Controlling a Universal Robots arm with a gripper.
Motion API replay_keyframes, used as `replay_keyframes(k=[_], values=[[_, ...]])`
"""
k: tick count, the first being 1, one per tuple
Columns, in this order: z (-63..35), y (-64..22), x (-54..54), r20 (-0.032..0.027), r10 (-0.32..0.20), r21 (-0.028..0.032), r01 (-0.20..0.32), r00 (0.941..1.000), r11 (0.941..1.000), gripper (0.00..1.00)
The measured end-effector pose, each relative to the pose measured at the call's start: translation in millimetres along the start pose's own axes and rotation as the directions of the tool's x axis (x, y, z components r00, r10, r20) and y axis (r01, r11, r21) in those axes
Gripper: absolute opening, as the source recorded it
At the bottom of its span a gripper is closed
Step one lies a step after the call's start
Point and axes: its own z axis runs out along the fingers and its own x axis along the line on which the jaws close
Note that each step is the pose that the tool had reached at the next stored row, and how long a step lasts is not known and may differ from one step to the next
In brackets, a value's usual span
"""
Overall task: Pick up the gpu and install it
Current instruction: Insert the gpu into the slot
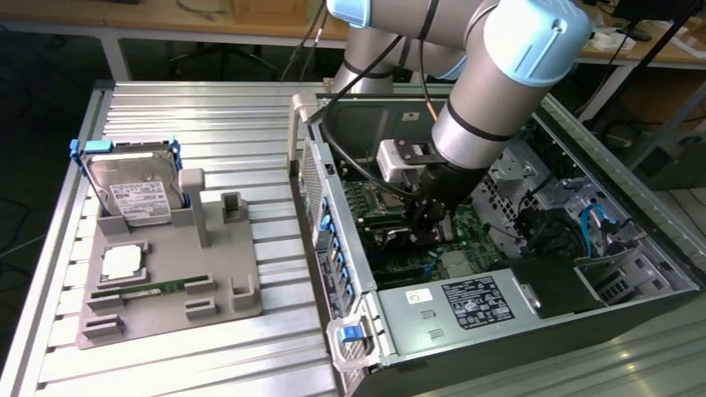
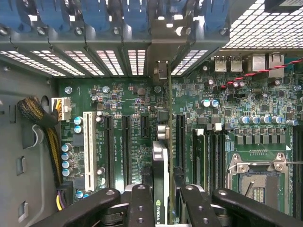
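The gpu [image 2: 161,163] appears edge-on in the wrist view, a thin card with a green-logo shroud and a silver end bracket [image 2: 162,71] reaching toward the case's rear slots. My gripper [image 2: 161,191] is shut on it, with black fingers [image 2: 140,201] on either side of the card. The card stands upright over the green motherboard [image 2: 128,99], in line with the long black expansion slots [image 2: 180,137]. I cannot tell whether it touches a slot. In the exterior view my gripper [image 1: 428,225] is down inside the open computer case [image 1: 331,207].
On the exterior view's left, a grey fixture [image 1: 165,273] holds a silver hard drive [image 1: 132,194], a processor chip [image 1: 121,260] and a narrow RAM stick [image 1: 149,289]. Inside the case are the power supply [image 1: 474,302], blue clips [image 1: 326,248], cables [image 2: 40,118] and the processor socket [image 2: 258,182].
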Motion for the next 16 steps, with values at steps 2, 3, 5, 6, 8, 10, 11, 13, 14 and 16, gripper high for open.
replay_keyframes(k=[2, 3, 5, 6, 8, 10, 11, 13, 14, 16], values=[[0.1, 0.0, 0.0, 0.0002, 0.0, 0.0001, 0.0, 1.0, 1.0, 0.27], [0.1, 0.0, 0.0, 0.0003, 0.0, 0.0001, 0.0, 1.0, 1.0, 0.27], [0.1, 0.0, 0.0, 0.0002, 0.0, 0.0001, 0.0, 1.0, 1.0, 0.27], [0.1, 0.0, 0.0, 0.0002, 0.0, 0.0001, 0.0, 1.0, 1.0, 0.27], [0.1, 0.0, 0.0, 0.0003, 0.0, 0.0001, 0.0, 1.0, 1.0, 0.27], [0.1, 0.0, 0.0, 0.0002, 0.0, 0.0001, 0.0, 1.0, 1.0, 0.27], [0.1, 0.0, -0.2, 0.0001, 0.0, 0.0, 0.0, 1.0, 1.0, 0.27], [0.2, 0.1, -1.8, -0.0003, 0.0, 0.0, 0.0, 1.0, 1.0, 0.27], [0.2, 0.1, -2.6, -0.0006, 0.0, 0.0, 0.0, 1.0, 1.0, 0.27], [0.2, 0.1, -5.1, -0.0013, 0.0, 0.0001, 0.0, 1.0, 1.0, 0.27]])
